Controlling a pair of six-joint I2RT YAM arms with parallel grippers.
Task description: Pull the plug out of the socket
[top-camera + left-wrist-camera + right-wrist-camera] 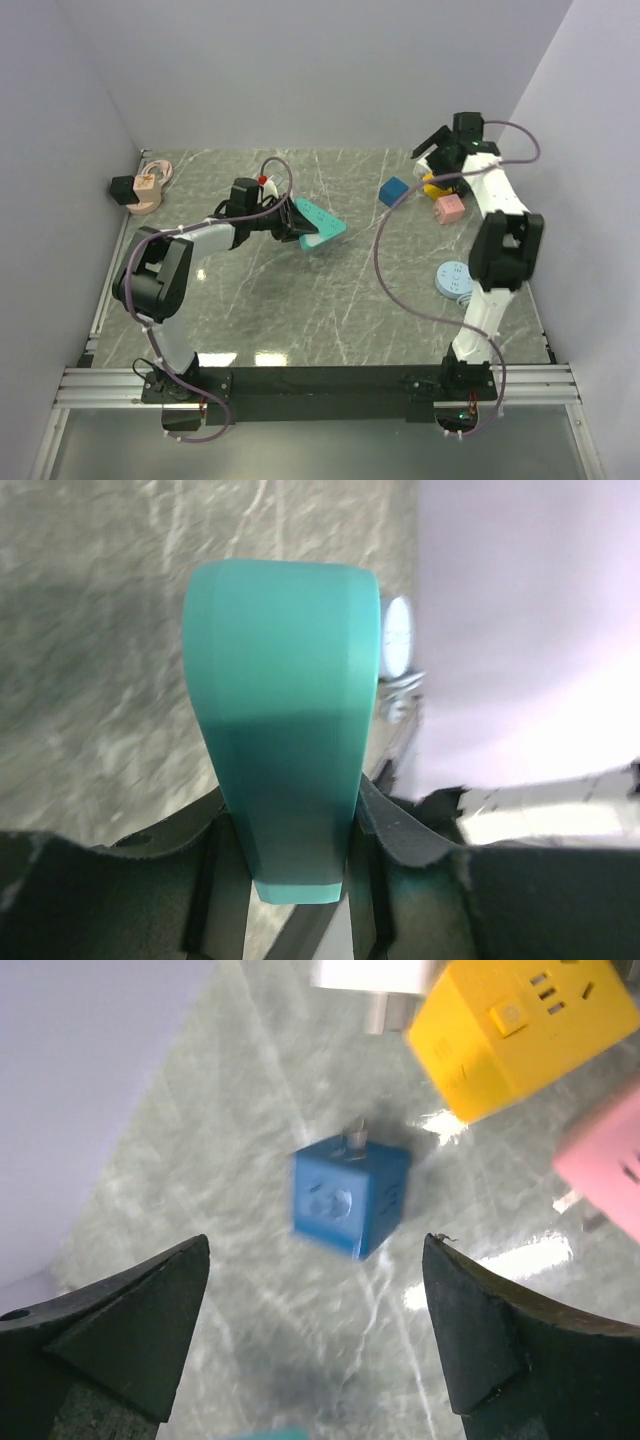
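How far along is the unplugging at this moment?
Done, apparently: the blue plug cube lies loose on the table, prongs bare, apart from the teal power strip. In hand: the left claw grips that strip, tilted up; the right claw hangs open and empty above the cube. Left: probably only setting the strip down.

The table (330, 300) has a smooth, glossy stone-look top with pale veins (lamp glare shows on it). The teal socket strip (285, 730) is smooth plastic with a soft satin sheen. The blue cube (350, 1200), yellow cube (520, 1030) and pink cube (610, 1170) are smooth plastic too. The right gripper (315, 1245) has matt black jaws. The front rail (110, 385) looks like brushed metal.
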